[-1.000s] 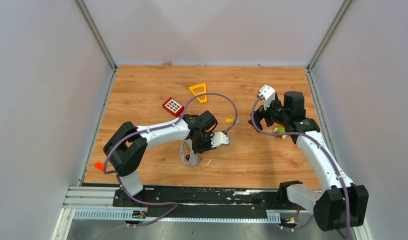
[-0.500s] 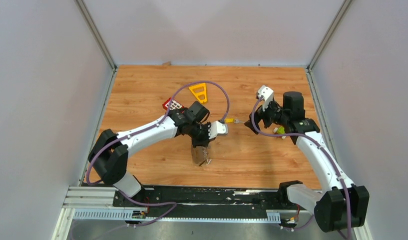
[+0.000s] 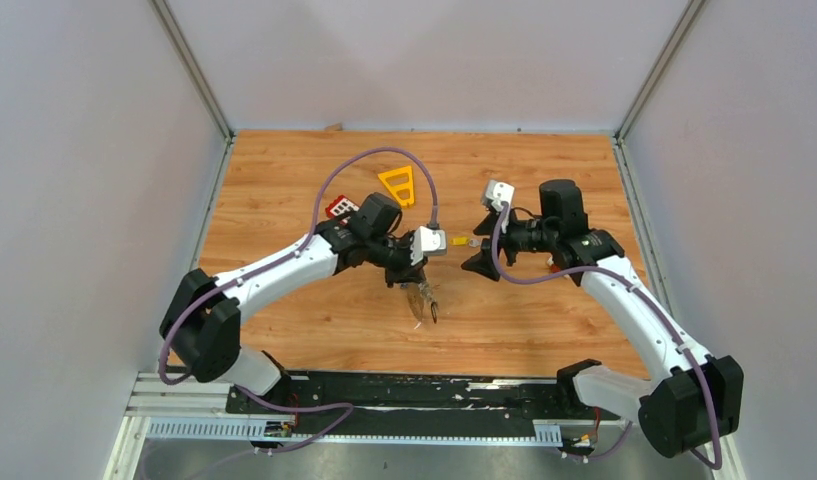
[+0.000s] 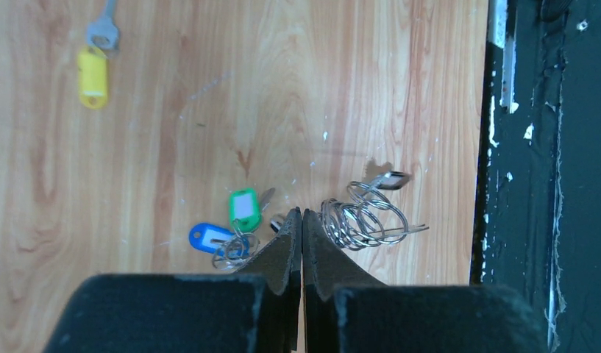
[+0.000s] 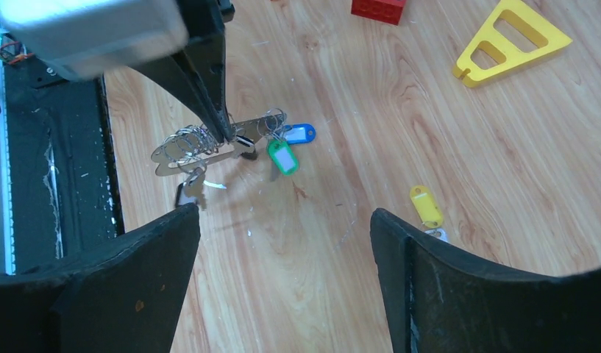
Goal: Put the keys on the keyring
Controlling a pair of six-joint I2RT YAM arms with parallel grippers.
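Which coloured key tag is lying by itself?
The yellow-tagged key: it lies alone, while the blue tag and green tag sit bunched by the keyring.

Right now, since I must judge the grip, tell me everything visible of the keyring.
The keyring is a flat grey metal loop, pinched near its middle by the shut left gripper and held level, seemingly clear of the table. Split rings bunch along it. A green-tagged key and a blue-tagged key hang at one side, a dark-headed key at the other.
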